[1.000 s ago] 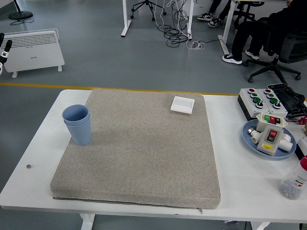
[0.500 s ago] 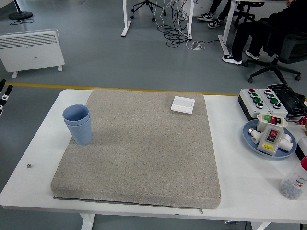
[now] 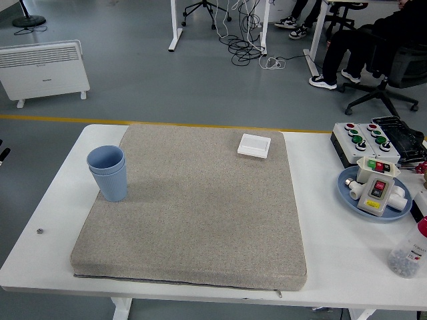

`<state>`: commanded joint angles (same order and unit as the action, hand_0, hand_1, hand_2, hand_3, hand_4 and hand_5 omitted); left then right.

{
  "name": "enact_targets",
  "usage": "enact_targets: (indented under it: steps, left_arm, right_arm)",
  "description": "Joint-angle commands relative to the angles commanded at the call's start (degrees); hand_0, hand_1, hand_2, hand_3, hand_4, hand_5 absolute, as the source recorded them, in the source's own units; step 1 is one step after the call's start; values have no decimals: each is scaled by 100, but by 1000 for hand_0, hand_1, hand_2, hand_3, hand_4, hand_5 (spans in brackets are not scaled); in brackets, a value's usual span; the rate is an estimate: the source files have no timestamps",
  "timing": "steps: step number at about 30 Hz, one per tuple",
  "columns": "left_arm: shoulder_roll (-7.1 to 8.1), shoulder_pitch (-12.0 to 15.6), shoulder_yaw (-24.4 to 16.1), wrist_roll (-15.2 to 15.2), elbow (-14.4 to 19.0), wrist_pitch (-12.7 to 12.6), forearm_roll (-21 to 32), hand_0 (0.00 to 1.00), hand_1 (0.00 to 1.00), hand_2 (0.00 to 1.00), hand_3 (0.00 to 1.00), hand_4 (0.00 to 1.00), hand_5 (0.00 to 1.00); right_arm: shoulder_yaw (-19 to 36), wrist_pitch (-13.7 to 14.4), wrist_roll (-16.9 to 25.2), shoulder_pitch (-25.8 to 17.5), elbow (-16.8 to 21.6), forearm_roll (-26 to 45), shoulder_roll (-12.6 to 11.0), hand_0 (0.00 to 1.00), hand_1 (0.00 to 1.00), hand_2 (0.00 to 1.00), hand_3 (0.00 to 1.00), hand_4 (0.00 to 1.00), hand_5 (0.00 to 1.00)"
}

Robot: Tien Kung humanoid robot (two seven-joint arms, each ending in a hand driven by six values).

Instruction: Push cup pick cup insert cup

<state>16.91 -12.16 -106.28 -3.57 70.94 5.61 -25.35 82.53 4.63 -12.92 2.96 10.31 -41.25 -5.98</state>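
Note:
Two light blue cups stand upright, one nested inside the other, on the left part of the grey mat. Nothing touches them. Only a thin black sliver of my left hand shows at the picture's left edge, well left of the cups and off the table. My right arm does not appear anywhere.
A small white square dish lies at the mat's far edge. At the right are button boxes, a blue plate holding a switch unit, and a red-capped bottle. A tiny nut lies near the left front. A person sits far back right.
My left hand has dropped down along the left edge and has almost left the picture. The cups have not moved.

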Motion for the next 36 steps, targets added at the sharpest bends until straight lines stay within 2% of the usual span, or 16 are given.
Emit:
enact_targets:
  steps: [2, 3, 15, 16, 20, 21, 26, 27, 33, 34, 36]
  left_arm:
    - [12, -11, 3, 7, -18, -3, -5, 738, 762, 783, 701, 725, 998]
    - [14, -13, 7, 19, -25, -4, -7, 734, 748, 747, 673, 723, 998]
    - [43, -65, 150, 100, -156, -11, -41, 733, 747, 746, 665, 724, 998]
    - [46, -72, 160, 102, -161, -12, -41, 766, 753, 758, 665, 709, 998]
    - [68, -98, 276, 116, -216, 71, -4, 766, 753, 758, 665, 709, 998]
    - [57, -103, 300, 142, -236, 92, 28, 841, 780, 792, 688, 724, 998]
    - [24, -93, 312, 181, -310, 210, 124, 841, 780, 792, 688, 724, 998]
    - [23, -91, 311, 178, -318, 221, 127, 901, 841, 871, 711, 753, 998]
    - [-5, -63, 350, 171, -433, 264, 34, 901, 841, 871, 711, 753, 998]
    - [-21, -59, 368, 203, -453, 259, 43, 955, 876, 906, 783, 765, 998]
    - [-40, -56, 390, 250, -481, 249, 90, 955, 876, 906, 783, 765, 998]
  right_arm:
    - [4, 1, -5, 4, 0, -13, -1, 761, 650, 669, 613, 196, 610]
    - [6, 1, -7, 5, 0, -18, -1, 761, 649, 669, 613, 195, 613]
    - [2, 11, -26, 37, 0, -41, 3, 761, 649, 671, 613, 195, 611]
    - [0, 11, -28, 38, 0, -40, 2, 761, 648, 670, 612, 194, 614]
    - [14, 12, -41, 46, 0, -75, -1, 761, 648, 670, 612, 194, 614]
    - [16, 12, -42, 47, 0, -77, -2, 761, 648, 668, 611, 192, 613]
    - [27, 16, -42, 54, 0, -85, 1, 761, 648, 668, 611, 192, 613]
    - [28, 16, -42, 54, 0, -85, 0, 761, 648, 670, 611, 190, 611]
    - [31, 10, -48, 53, 0, -94, -4, 761, 648, 670, 611, 190, 611]
    - [29, 10, -48, 51, 0, -91, -2, 760, 648, 669, 611, 189, 612]
    - [22, 12, -46, 49, 0, -77, -2, 760, 648, 669, 611, 189, 612]
